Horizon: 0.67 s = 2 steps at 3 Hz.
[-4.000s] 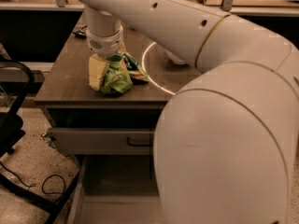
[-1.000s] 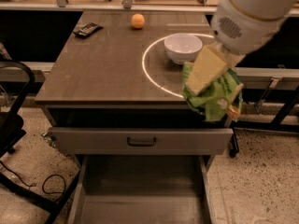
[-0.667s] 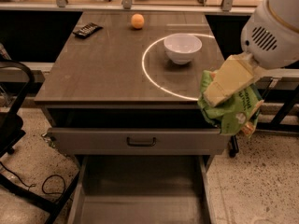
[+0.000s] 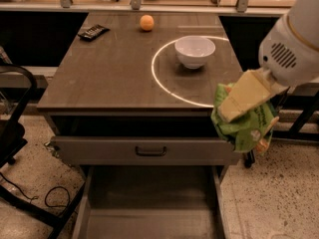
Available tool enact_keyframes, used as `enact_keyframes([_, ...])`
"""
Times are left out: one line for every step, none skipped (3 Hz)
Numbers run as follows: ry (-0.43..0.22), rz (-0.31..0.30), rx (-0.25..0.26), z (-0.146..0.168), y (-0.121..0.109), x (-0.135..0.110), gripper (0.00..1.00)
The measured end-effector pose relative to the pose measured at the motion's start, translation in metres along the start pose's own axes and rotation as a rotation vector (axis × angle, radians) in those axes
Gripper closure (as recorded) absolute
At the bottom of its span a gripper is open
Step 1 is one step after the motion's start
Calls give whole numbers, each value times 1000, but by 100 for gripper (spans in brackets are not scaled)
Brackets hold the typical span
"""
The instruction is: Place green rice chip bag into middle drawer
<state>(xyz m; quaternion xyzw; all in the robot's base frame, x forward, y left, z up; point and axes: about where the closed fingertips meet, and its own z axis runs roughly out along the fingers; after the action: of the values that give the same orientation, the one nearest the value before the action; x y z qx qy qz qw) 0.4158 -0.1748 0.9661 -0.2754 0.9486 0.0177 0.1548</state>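
The green rice chip bag point(image 4: 247, 127) hangs crumpled in the air off the cabinet's front right corner, just outside the right end of the handled drawer. My gripper point(image 4: 228, 114) comes in from the upper right; its cream fingers point(image 4: 246, 93) are shut on the bag's top. The middle drawer point(image 4: 149, 203) is pulled out wide below, its flat grey-brown floor showing, down and to the left of the bag.
Above the middle drawer, a grey drawer front with a dark handle point(image 4: 150, 151) stands slightly open. On the table top point(image 4: 104, 78) are a white bowl point(image 4: 194, 51), an orange ball point(image 4: 146, 22) and a small dark wrapper point(image 4: 93, 32). A black chair point(image 4: 15, 133) and floor cables point(image 4: 50, 198) are at the left.
My gripper lifted the bag off the table top, carried it right and toward the front, and now holds it past the cabinet's front right corner.
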Motion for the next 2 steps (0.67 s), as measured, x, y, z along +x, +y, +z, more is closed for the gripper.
enact_keyframes([-17,34,-72,33,5,33,100])
enact_keyframes([-13,40,-121,73,21,63,100])
